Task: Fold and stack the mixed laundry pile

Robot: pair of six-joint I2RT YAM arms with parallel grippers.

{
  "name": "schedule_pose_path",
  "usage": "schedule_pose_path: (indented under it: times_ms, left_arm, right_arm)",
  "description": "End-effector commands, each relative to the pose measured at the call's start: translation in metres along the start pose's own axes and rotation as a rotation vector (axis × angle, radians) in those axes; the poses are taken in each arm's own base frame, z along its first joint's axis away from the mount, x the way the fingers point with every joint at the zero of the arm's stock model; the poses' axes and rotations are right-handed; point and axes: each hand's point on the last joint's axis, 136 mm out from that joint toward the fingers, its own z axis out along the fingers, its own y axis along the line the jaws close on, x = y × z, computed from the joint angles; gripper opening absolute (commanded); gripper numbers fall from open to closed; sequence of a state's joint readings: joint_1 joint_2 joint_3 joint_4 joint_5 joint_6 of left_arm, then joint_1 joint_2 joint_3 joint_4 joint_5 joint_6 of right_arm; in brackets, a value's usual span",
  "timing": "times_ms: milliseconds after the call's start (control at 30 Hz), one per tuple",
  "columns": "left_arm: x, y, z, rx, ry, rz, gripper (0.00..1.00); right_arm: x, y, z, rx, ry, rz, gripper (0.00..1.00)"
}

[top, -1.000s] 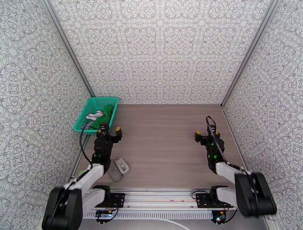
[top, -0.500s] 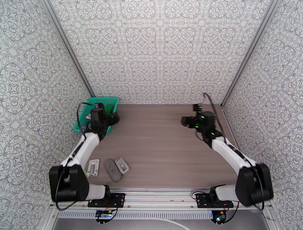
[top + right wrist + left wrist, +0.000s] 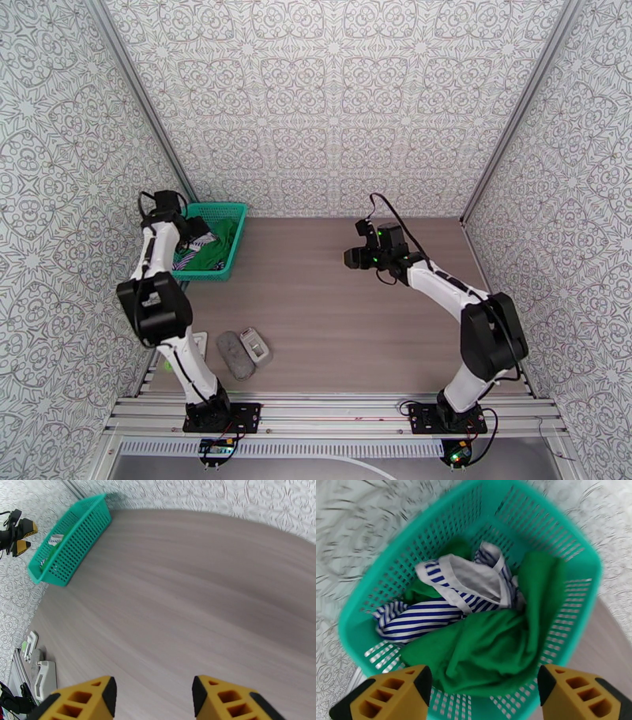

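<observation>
Left wrist: left gripper (image 3: 482,685) above basket (image 3: 593,561)

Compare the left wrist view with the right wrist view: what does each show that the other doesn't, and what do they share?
Left wrist: a close look inside the basket, with the striped top lying over the green shirt and the open left fingers above them. Right wrist: the bare table, the grey objects at its near left edge, and the open right fingers. Shared: the basket and the left fingers, both small in the right wrist view.
</observation>
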State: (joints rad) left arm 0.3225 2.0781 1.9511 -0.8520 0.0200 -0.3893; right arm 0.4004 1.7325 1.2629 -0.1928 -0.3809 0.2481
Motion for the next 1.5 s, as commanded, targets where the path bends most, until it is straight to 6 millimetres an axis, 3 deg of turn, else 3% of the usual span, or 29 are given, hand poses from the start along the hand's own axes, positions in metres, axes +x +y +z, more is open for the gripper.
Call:
schedule_pose_path:
  times_ms: [0,133,200,233,400,433,567,700,767,967,1133,1300,1467]
  left_arm:
    - [0.031,-0.022,0.016,0.036,0.128,0.028,0.74]
    - [0.042,-0.028,0.043,0.025,0.164,-0.003,0.69]
    - [0.043,-0.028,0.046,0.004,0.159,-0.007,0.67]
    - [0.05,-0.024,0.059,-0.016,0.173,-0.007,0.62]
    - [0.053,-0.026,0.07,0.001,0.142,-0.028,0.26]
    - [0.045,-0.033,0.06,0.033,0.11,-0.027,0.2]
    - [0.038,-0.053,0.057,0.131,0.05,-0.006,0.0]
    - [0.029,-0.056,0.049,0.16,-0.014,-0.008,0.0]
    - [0.02,-0.059,0.035,0.173,-0.071,-0.008,0.0]
    - [-0.018,-0.077,-0.043,0.272,-0.275,0.019,0.0]
    - [-0.033,-0.108,-0.129,0.397,-0.382,0.076,0.0]
    - [-0.021,-0.158,-0.235,0.601,-0.459,0.197,0.0]
    - [0.02,-0.227,-0.352,0.88,-0.553,0.39,0.0]
  right_arm:
    - [-0.004,0.008,0.004,-0.021,0.031,0.014,0.54]
    - [0.001,0.006,0.01,-0.019,0.067,0.022,0.52]
    - [0.002,0.005,0.011,-0.013,0.073,0.023,0.52]
    - [0.001,0.004,0.01,-0.007,0.074,0.023,0.52]
    - [-0.002,0.004,0.007,0.006,0.073,0.024,0.52]
    - [-0.002,0.004,0.006,0.007,0.07,0.026,0.52]
    - [-0.005,0.006,0.003,0.006,0.063,0.025,0.52]
    - [-0.006,0.008,0.003,0.0,0.058,0.024,0.52]
    - [-0.007,0.008,0.003,0.0,0.058,0.024,0.52]
    - [-0.016,0.008,-0.002,0.016,0.024,0.023,0.54]
    - [-0.041,0.009,-0.014,0.053,-0.046,0.023,0.56]
    - [-0.082,0.013,-0.039,0.114,-0.145,0.007,0.61]
    - [-0.117,0.013,-0.067,0.148,-0.232,0.019,0.62]
